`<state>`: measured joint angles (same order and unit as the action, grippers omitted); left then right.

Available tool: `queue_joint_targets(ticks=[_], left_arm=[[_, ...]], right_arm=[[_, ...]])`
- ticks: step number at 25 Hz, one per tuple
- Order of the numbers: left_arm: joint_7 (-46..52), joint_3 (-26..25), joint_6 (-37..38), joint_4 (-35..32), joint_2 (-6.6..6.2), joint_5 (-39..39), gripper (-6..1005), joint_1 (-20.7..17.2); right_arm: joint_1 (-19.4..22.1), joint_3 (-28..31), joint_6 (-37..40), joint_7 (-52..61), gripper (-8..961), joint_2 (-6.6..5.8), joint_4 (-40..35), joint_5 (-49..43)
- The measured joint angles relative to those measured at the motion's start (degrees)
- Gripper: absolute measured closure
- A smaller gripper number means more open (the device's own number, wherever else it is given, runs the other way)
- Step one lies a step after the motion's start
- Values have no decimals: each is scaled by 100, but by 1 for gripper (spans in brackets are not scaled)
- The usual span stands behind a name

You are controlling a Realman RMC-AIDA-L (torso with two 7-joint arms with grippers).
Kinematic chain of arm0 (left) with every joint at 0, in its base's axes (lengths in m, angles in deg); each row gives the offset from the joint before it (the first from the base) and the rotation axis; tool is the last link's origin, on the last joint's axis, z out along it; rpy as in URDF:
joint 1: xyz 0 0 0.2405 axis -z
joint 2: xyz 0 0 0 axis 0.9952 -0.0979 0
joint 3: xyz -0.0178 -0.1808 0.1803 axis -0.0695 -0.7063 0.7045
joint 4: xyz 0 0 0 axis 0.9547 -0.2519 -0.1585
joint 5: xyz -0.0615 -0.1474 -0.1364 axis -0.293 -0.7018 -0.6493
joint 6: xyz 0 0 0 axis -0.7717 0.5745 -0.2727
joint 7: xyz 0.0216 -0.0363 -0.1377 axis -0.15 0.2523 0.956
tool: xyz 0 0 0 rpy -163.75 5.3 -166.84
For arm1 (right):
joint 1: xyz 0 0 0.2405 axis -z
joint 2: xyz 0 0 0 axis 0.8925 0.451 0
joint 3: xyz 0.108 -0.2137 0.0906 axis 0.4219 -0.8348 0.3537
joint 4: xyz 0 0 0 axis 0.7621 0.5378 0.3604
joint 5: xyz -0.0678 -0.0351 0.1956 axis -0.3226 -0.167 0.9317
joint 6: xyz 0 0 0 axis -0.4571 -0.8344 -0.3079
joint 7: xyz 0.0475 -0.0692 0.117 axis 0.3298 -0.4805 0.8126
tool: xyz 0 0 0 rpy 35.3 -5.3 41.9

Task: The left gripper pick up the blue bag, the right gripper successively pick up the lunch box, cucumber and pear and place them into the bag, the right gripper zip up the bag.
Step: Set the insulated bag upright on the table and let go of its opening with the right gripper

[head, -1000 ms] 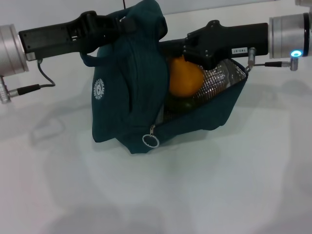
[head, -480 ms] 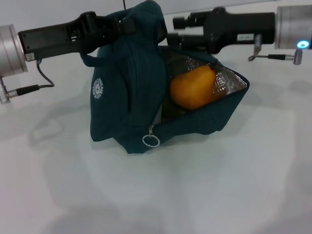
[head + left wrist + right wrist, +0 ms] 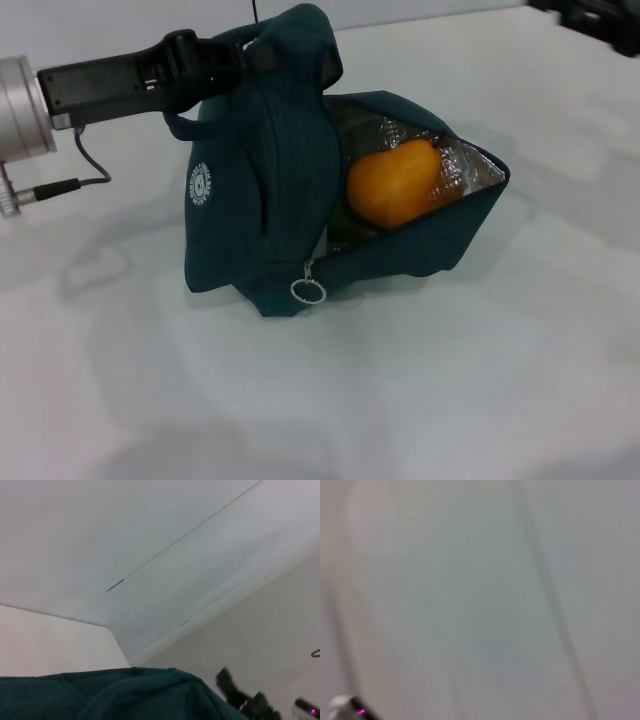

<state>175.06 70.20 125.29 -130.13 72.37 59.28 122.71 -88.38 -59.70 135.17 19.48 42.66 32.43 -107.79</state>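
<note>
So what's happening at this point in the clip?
The left gripper holds the blue bag up by its top, over the white table. The bag gapes open on one side, with the pear resting inside against the foil lining and something green just visible beneath it. The right gripper is off at the far corner. The zipper pull hangs unzipped.

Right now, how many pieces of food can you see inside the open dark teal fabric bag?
2: the round orange-yellow pear on top against the foil lining, and a sliver of dark green cucumber beneath it. More may be hidden underneath.
</note>
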Motion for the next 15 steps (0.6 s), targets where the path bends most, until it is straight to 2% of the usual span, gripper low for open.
queue_joint_targets(ticks=[3,6,11,15], left_arm=[[-16,1,-4,12,5,2,929,-1],[-21,0,-16,14,15,5,929,-1],[-44,0,-24,29,30,5,929,0],[-92,0,-27,88,31,1,929,4]], right_arm=[[357,210,63,192,227,3,284,4],[543,188,175,259,227,25,607,-10],[525,-142,102,261,226,84,1206,-68],[444,-547,-346,220,226,215,1308,-74]])
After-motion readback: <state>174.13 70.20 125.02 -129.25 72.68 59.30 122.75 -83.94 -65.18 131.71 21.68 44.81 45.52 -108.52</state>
